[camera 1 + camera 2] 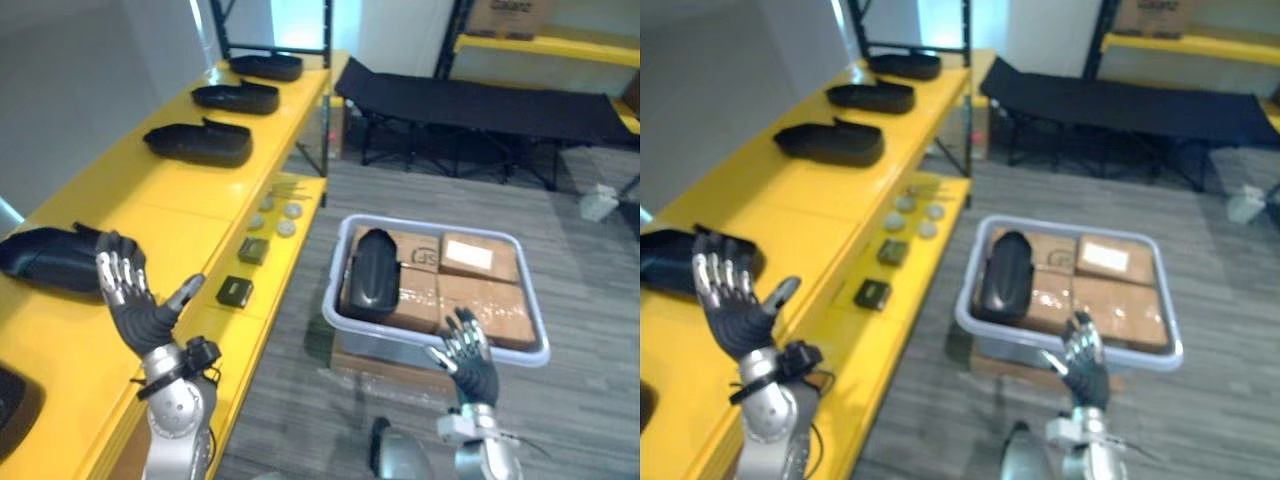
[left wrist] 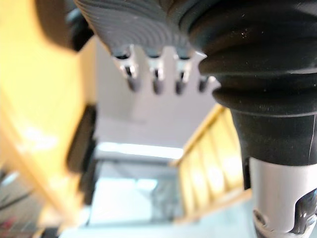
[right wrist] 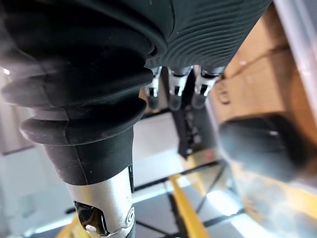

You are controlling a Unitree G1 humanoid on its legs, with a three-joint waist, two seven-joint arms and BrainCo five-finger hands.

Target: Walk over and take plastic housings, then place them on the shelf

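Now the fingers (image 1: 462,325) of the right hand (image 1: 468,352) are held spread and empty just short of the grey bin (image 1: 335,285). They would best be carried forward over the near rim and closed across the middle of the black plastic housing (image 1: 372,272), which lies on the cardboard boxes (image 1: 480,300). The left hand (image 1: 135,305) is raised upright on a bent arm, fingers splayed and holding nothing, above the yellow shelf (image 1: 180,210), near the nearest shelved housing (image 1: 45,260).
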